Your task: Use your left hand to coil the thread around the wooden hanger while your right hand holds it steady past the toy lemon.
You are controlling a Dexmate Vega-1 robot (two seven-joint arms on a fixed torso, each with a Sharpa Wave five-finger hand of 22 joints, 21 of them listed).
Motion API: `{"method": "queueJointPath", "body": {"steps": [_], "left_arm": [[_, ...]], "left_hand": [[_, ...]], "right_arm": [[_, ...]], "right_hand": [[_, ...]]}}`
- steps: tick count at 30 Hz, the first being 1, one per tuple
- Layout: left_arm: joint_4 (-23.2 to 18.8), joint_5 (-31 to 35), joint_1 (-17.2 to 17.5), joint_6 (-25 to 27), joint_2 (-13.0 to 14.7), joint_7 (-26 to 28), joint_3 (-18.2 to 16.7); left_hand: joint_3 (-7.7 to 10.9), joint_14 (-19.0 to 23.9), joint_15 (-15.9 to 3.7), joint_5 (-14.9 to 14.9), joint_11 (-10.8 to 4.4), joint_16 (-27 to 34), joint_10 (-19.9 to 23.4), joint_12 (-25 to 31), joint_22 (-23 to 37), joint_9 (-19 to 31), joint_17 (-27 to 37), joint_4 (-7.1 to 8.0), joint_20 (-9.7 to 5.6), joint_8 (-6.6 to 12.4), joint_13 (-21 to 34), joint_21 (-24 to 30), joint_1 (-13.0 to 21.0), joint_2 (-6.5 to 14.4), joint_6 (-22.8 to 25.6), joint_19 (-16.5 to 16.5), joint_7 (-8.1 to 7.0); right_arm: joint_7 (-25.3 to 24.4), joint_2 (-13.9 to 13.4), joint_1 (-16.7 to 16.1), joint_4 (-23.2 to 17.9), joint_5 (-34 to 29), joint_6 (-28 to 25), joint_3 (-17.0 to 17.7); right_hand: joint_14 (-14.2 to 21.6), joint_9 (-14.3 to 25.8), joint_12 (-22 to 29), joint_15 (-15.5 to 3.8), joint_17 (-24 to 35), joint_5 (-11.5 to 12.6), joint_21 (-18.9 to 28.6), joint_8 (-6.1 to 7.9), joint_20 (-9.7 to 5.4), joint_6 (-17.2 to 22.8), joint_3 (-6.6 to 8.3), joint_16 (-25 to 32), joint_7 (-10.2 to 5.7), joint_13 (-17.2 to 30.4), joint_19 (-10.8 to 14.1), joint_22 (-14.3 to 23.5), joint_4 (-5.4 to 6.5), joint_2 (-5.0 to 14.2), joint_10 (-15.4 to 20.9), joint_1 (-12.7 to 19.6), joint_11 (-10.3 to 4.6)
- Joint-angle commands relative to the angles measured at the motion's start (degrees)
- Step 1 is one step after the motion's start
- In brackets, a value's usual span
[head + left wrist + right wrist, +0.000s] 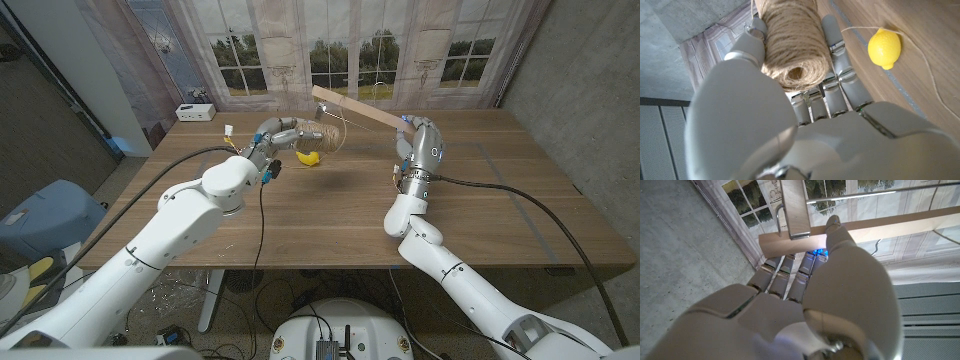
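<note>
A window-print curtain backs my wooden table [330,215]: right hand [422,143] clamps the pale hanger [355,108] aloft; left hand [277,134] wraps fingers [839,70] round a twine spool [792,42], thread [932,82] trailing past the yellow lemon [309,157].

You see the head view lit mainly by room light from above; the panes printed on the curtain behind the table [480,215] are bright but not fully blown out. The tabletop is evenly lit, with a soft sheen near its far edge and only faint shadows under the arms. Straight lines bow slightly toward the frame edges. In the left wrist view, the left hand [790,130] is close and soft, while the twine spool [792,42] and lemon [884,48] are sharper. In the right wrist view, the right hand [805,305] is blurred and shaded; the hanger [865,230] is seen against the printed curtain.
</note>
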Motion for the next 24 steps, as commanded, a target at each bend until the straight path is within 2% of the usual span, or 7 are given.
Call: {"method": "queueJointPath", "body": {"steps": [1,6,10,17,24], "left_arm": [[1.7,-6.3,-1.4,3.1,1.8,-0.6,0.4],[2.4,-8.9,-1.5,3.5,2.2,-0.9,0.2],[2.2,-10.1,-1.0,3.5,3.0,-0.1,-0.3],[1.2,-11.8,1.3,2.5,4.0,2.8,-2.7],[-0.1,-12.7,4.3,-0.2,4.4,5.7,-5.9]], "left_hand": [[1.55,11.5,-14.55,0.4,-1.79,-0.2,2.7,3.2,0.0,4.6,0.1,1.1,-3.41,0.34,7.7,0.2,14.8,15.1,3.7,1.4,3.95],[1.61,11.5,-14.59,0.4,-1.75,-0.3,2.7,3.1,0.0,4.6,0.1,1.09,-3.42,0.33,7.7,0.3,14.8,15.0,3.8,1.4,3.81],[1.67,11.6,-14.66,0.5,-1.72,-0.4,2.7,3.2,0.0,4.7,0.1,1.07,-3.44,0.3,7.8,0.3,14.8,15.0,3.8,1.4,3.81],[1.77,11.6,-14.6,0.6,-1.69,-0.6,2.7,3.2,0.0,4.6,0.1,1.1,-3.47,0.2,7.8,0.3,14.7,15.0,3.9,1.4,3.9],[1.85,11.7,-14.57,0.8,-1.74,-0.8,2.7,3.2,0.0,4.7,0.1,1.11,-3.49,0.15,7.7,0.4,14.6,14.9,3.9,1.4,3.77]], "right_arm": [[-0.7,2.3,-1.7,1.5,5.2,18.8,3.6],[-0.2,0.5,-1.6,0.8,10.9,23.9,2.4],[-0.6,-0.3,-1.5,0.7,12.9,25.5,1.7],[-0.7,-0.9,-1.5,0.7,14.2,26.0,1.4],[-0.7,-0.9,-1.6,0.6,12.8,23.9,1.6]], "right_hand": [[0.1,2.3,0.2,-9.85,0.0,0.4,0.5,0.39,0.03,6.1,0.17,-0.3,-2.22,0.1,0.6,0.3,0.27,2.39,0.6,1.9,-0.19],[0.2,2.3,0.1,-9.71,0.0,0.4,0.6,0.4,0.03,6.1,0.11,-0.4,-2.21,0.0,0.6,0.3,0.36,2.41,0.6,1.8,-0.21],[0.2,2.3,0.1,-9.68,-0.1,0.5,0.7,0.42,0.15,6.1,0.07,-0.5,-2.25,0.0,0.7,0.3,0.42,2.42,0.5,1.8,-0.14],[0.3,2.2,0.0,-9.71,0.0,0.5,0.8,0.42,0.2,6.0,-0.02,-0.5,-2.19,0.0,0.7,0.3,0.5,2.43,0.4,1.7,-0.2],[0.4,2.2,0.0,-9.71,0.1,0.5,0.9,0.47,0.19,6.1,-0.12,-0.5,-2.25,-0.1,0.7,0.3,0.57,2.49,0.5,1.7,-0.16]]}}
